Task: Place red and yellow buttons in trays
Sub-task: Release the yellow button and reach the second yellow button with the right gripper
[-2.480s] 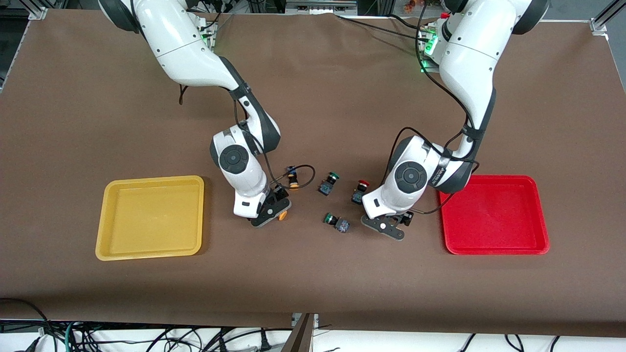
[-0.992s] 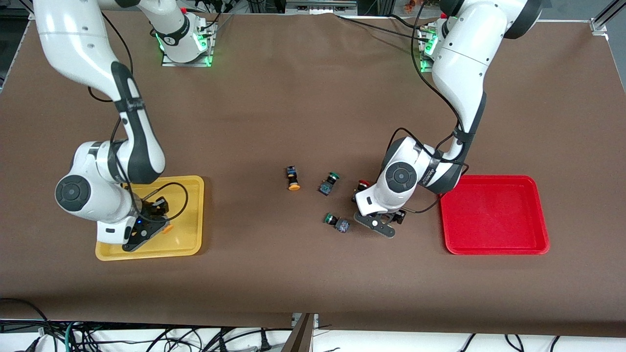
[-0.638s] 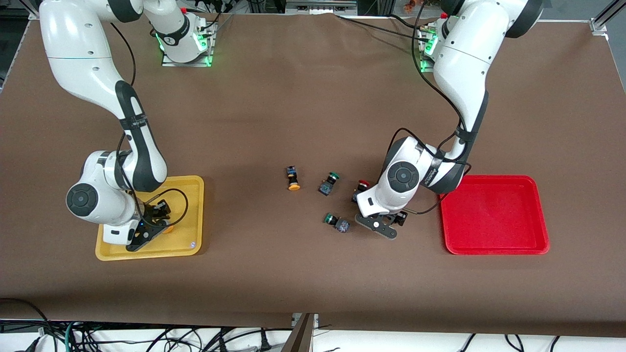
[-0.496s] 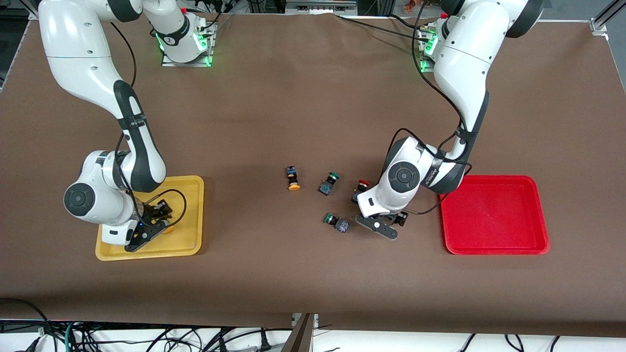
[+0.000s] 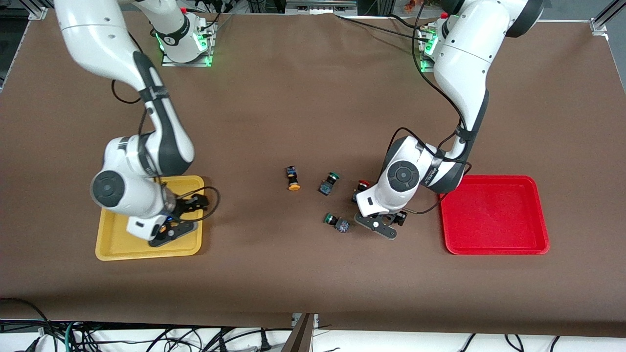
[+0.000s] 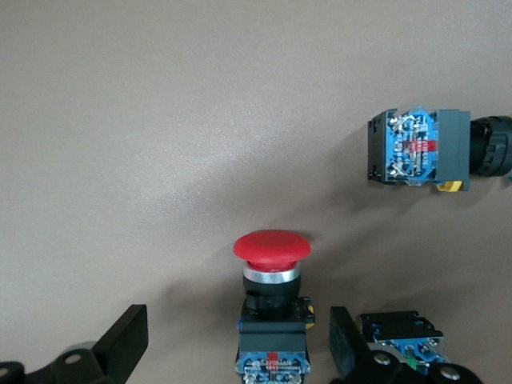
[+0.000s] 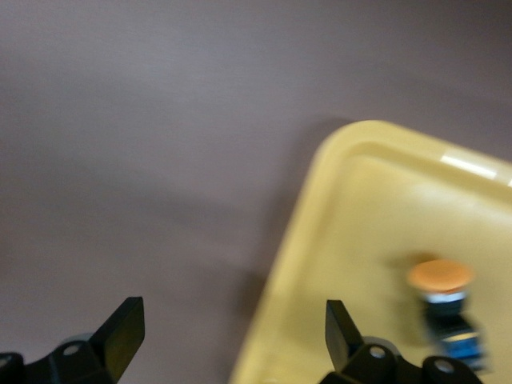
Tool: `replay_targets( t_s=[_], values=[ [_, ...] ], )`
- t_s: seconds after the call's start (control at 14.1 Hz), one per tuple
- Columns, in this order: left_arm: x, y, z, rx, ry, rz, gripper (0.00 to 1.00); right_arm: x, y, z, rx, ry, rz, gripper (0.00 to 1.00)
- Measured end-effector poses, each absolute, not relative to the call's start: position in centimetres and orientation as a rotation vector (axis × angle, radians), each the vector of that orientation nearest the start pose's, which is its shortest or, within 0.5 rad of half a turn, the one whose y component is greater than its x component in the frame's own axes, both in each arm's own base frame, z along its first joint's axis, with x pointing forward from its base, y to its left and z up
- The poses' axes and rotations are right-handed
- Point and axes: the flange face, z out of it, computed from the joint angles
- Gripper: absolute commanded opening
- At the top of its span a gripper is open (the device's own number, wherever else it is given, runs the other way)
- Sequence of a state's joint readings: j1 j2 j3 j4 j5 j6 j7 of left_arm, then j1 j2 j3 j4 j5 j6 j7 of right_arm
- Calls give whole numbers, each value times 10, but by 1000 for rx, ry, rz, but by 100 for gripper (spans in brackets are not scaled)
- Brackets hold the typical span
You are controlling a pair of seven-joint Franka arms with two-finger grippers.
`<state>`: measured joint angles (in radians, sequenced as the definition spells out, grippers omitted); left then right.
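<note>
Left wrist view: no readable writing on the red-capped button [image 6: 272, 308], just a blurry label on its blue base. It lies on its side on the bench [image 6: 160, 120], between the left gripper [image 6: 234, 352] fingers, which are spread wide and not touching it. The right gripper [image 7: 228, 340] is also spread and empty, over the yellow tray [image 7: 360, 208] rim, with an orange-capped button [image 7: 444, 308] lying in the tray just beside it.

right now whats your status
Right end effector open over yellow tray, yellow button dropped in. Left end effector open around red button. Nothing blocking.
</note>
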<state>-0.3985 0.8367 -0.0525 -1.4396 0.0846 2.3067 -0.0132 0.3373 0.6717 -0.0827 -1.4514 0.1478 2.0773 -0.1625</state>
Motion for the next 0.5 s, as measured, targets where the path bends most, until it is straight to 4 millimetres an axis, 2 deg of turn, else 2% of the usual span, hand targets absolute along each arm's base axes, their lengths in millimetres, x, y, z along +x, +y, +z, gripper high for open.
replay_targets(
  t_s=[0.21, 0.28, 0.35, 0.43, 0.5],
  values=[
    [657, -308, 191, -3035, 736, -50, 99, 652, 281, 283, -3049, -313, 163, 100],
    [656, -308, 189, -3035, 736, -45, 95, 637, 311, 281, -3055, -242, 180, 100],
    [656, -308, 187, -3034, 736, -39, 81, 622, 341, 278, -3062, -197, 189, 100],
    [655, -308, 184, -3034, 736, -34, 71, 608, 366, 274, -3067, -171, 184, 100],
    [655, -308, 182, -3034, 736, -31, 59, 595, 386, 269, -3071, -149, 174, 100]
  ],
)
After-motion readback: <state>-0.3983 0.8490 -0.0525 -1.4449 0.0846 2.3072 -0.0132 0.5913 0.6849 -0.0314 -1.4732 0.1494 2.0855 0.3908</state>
